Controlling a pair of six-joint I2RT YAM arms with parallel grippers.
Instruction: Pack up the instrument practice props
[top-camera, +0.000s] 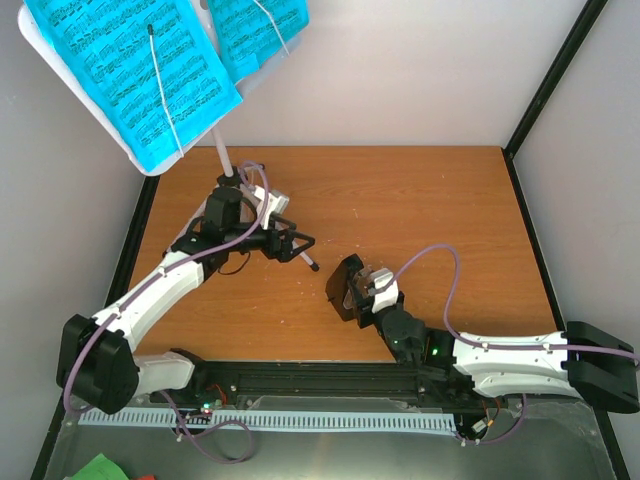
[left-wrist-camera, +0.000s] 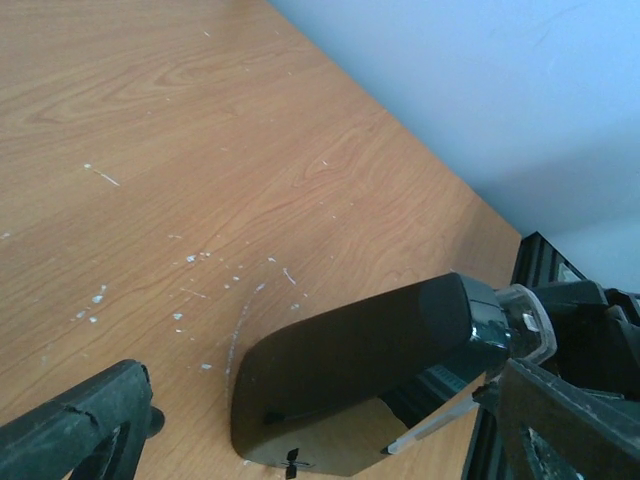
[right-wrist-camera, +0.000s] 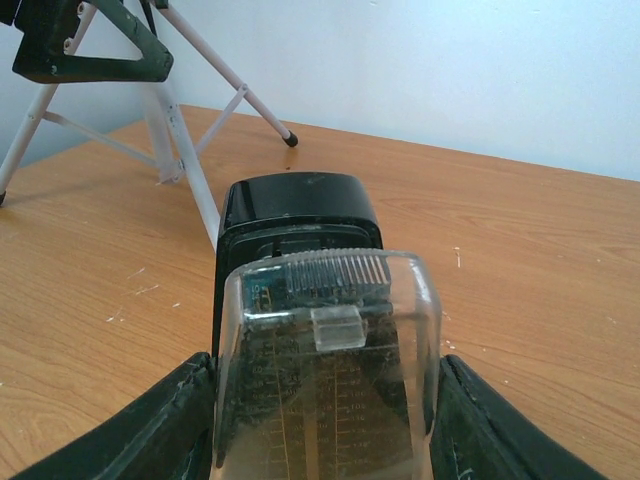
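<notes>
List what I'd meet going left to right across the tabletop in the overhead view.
In order: stand pole → left claw → black metronome → right arm's white forearm.

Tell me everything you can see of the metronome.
The metronome is a small, glossy black plastic pyramid, held roughly upright, wide base down, with the wooden table as its backdrop. A clear cover, with a scale showing through it, sits over its front face. The right gripper clamps the cover's sides with its jaws. Whether the base touches the table cannot be told.
</notes>
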